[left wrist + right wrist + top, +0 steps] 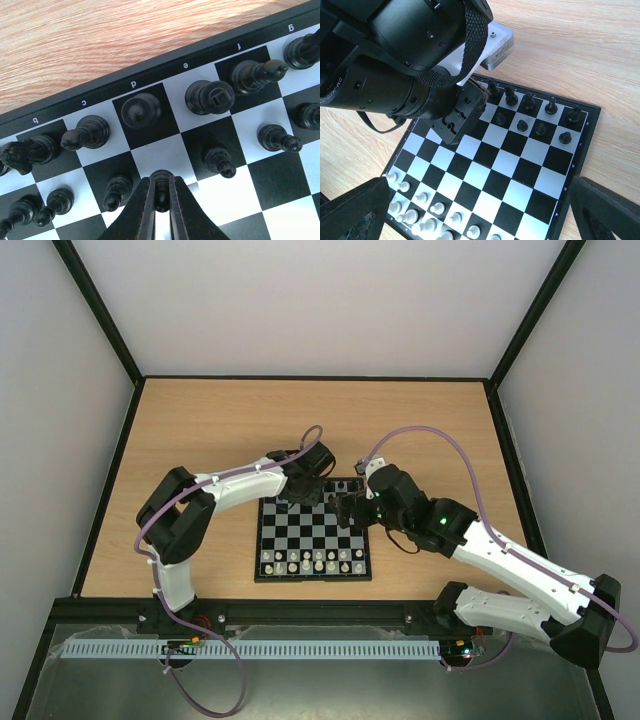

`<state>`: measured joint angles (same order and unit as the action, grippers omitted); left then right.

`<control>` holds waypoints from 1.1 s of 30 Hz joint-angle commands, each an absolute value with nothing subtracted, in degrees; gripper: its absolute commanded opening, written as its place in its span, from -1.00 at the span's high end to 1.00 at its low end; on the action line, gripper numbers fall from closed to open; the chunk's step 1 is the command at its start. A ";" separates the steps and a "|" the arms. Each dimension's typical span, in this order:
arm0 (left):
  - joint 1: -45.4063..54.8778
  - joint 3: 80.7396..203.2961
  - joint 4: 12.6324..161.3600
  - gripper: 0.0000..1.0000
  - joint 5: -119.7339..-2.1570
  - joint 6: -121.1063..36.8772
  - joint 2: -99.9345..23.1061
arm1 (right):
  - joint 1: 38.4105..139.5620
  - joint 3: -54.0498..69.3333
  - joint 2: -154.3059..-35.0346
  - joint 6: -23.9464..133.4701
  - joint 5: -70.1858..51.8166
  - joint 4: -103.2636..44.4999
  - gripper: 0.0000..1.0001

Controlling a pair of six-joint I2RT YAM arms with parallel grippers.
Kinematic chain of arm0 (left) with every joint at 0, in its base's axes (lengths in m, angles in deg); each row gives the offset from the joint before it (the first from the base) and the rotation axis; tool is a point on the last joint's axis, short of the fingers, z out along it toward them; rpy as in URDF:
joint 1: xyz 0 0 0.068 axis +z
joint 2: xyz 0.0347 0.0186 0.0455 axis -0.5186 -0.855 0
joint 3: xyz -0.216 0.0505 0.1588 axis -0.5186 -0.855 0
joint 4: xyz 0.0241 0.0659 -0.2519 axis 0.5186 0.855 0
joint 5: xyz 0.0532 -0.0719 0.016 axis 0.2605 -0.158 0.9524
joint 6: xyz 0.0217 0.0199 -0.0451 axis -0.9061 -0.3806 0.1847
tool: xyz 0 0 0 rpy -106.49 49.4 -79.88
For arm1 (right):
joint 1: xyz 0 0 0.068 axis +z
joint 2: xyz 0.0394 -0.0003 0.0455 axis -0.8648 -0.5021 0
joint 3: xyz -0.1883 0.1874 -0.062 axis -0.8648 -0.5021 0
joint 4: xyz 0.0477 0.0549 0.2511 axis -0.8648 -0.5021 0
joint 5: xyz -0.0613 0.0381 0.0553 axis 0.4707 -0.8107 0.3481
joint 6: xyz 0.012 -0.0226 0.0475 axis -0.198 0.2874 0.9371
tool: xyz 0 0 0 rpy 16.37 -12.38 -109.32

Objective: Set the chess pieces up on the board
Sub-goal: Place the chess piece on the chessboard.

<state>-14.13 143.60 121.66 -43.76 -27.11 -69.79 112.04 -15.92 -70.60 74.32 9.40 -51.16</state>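
Left gripper (161, 189): jaws drawn in narrow, clamped on one black pawn (161, 178). In its wrist view the two dark fingers (144, 205) rise from the bottom edge at centre, with the pawn's round head showing between their tips. The pawn sits over a pale square of the d file, second row in from the lettered border. I cannot tell whether its foot touches the board.

Black chess pieces (210, 96): a back row of taller figures along the lettered edge, running from lower left to upper right of the wrist view, one to a square. Other pawns stand in the row in front of them, to either side of the held one. All lean as the camera sees them.

Board (310, 530): black and pale checks in a black frame, at the centre of the overhead view, lying flat on the table (200, 430). The black set occupies its far side, under both grippers.

White pieces (315, 560): two rows along the board's near edge; at the lower left of the right wrist view.

Right gripper (480, 220): jaws spread wide, nothing between them, one finger in each lower corner of its own view, above the board. In the overhead view it sits at the board's upper right corner, just beside the left gripper.

Left arm's wrist (395, 75): fills the upper left of the right wrist view.
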 commanded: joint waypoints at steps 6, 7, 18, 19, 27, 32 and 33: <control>-13.94 142.99 120.30 0.96 -43.63 -26.56 -69.64 | 111.87 -16.42 -70.81 73.98 9.05 -51.36 -0.97; -13.90 143.10 120.35 0.96 -43.59 -26.55 -69.78 | 111.84 -16.40 -70.81 73.97 8.86 -51.37 -0.97; -13.67 143.13 120.17 0.96 -43.63 -26.46 -71.17 | 111.86 -16.50 -70.89 73.82 8.15 -51.21 -0.97; -13.68 143.10 120.14 0.96 -43.71 -26.45 -71.27 | 111.82 -16.43 -70.97 73.84 8.25 -51.24 -0.97; -13.59 142.74 120.08 0.96 -43.82 -26.27 -72.01 | 111.81 -16.49 -70.98 73.78 7.78 -51.09 -0.97; -13.52 142.59 119.90 0.94 -43.81 -26.27 -72.41 | 111.81 -16.64 -70.99 73.74 7.41 -51.09 -0.97; -13.46 142.55 119.94 0.93 -43.81 -26.27 -72.43 | 111.84 -16.60 -70.98 73.70 7.20 -51.03 -0.97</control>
